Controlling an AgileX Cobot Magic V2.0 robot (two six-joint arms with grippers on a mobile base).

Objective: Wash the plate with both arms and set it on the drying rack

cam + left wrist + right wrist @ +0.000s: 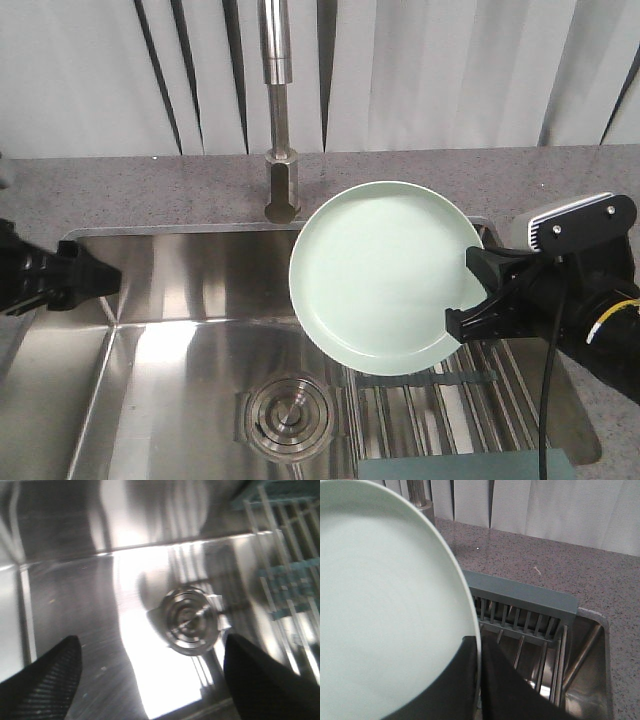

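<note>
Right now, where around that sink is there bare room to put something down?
The sink floor between the left gripper and the drain is bare, and so is the counter left of the faucet. The right side is crowded: the plate, held by the right gripper, hangs over the drying rack.

The left arm (30, 280) reaches in from the left, and the left gripper (150, 642) points toward the middle. In its wrist view the 2 jaws stand wide apart with nothing between them. The right arm (590, 320) comes in from the right, with a whitish-grey camera block (565, 222) on top and a black cable (545, 400) hanging below. The right gripper (468, 295) clamps the plate (380, 270) at its edge, 1 jaw on each face.
</note>
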